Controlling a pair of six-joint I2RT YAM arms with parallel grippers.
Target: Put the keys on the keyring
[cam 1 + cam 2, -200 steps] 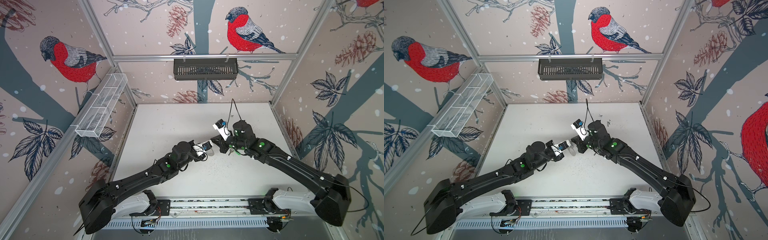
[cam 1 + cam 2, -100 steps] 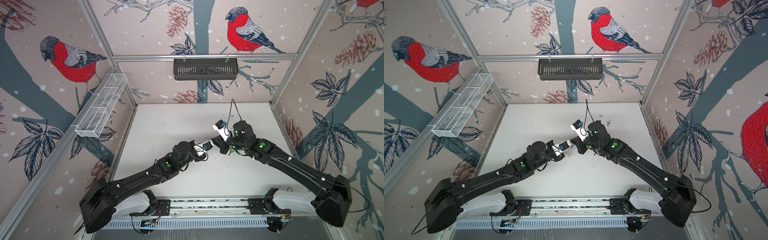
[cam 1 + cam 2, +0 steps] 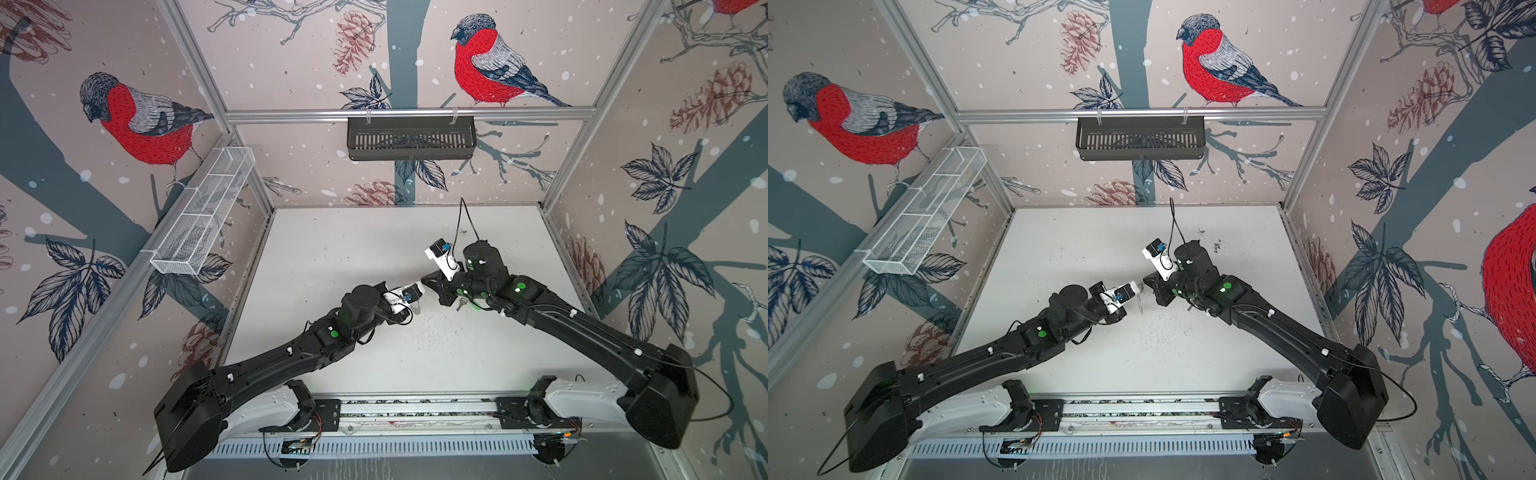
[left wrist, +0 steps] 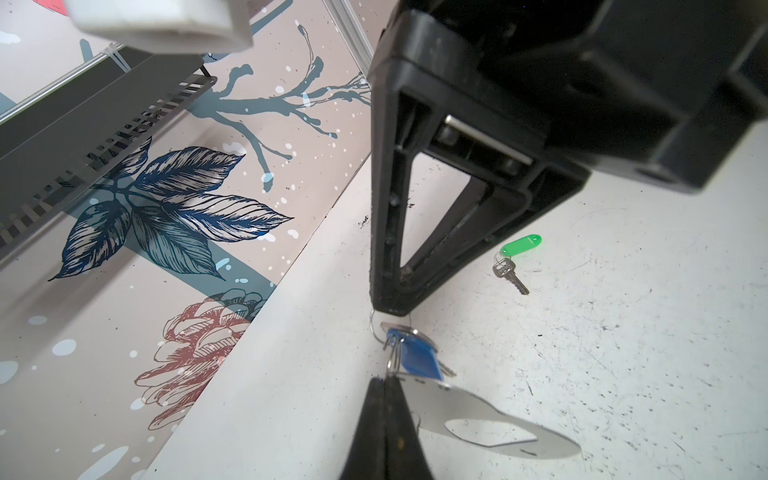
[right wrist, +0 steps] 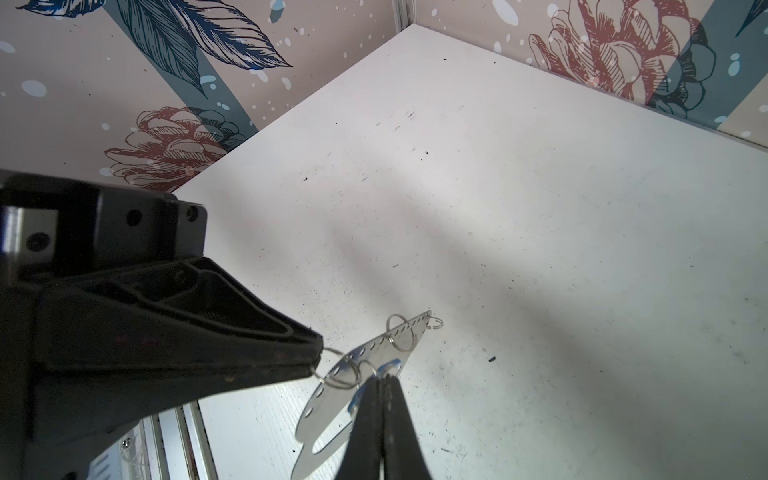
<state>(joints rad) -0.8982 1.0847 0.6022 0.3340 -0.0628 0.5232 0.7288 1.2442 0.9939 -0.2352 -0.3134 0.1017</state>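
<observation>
Both grippers meet above the middle of the white table. The keyring (image 4: pixel 490 409) is a flat grey plate with an oval opening and hangs tilted in the air between them; it shows too in the right wrist view (image 5: pixel 332 411). My left gripper (image 4: pixel 385 380) is shut on a metal ring at the plate's holed edge. My right gripper (image 5: pixel 380 377) is shut on the small ring of the blue-tagged key (image 4: pixel 417 355), which hangs against the plate. The green-tagged key (image 4: pixel 509 272) lies flat on the table behind, under the right arm (image 3: pixel 460 304).
A black slotted basket (image 3: pixel 411 137) hangs on the back wall. A white wire basket (image 3: pixel 203 212) runs along the left wall. The arms' base rail (image 3: pixel 415 409) spans the front edge. Patterned walls close in three sides.
</observation>
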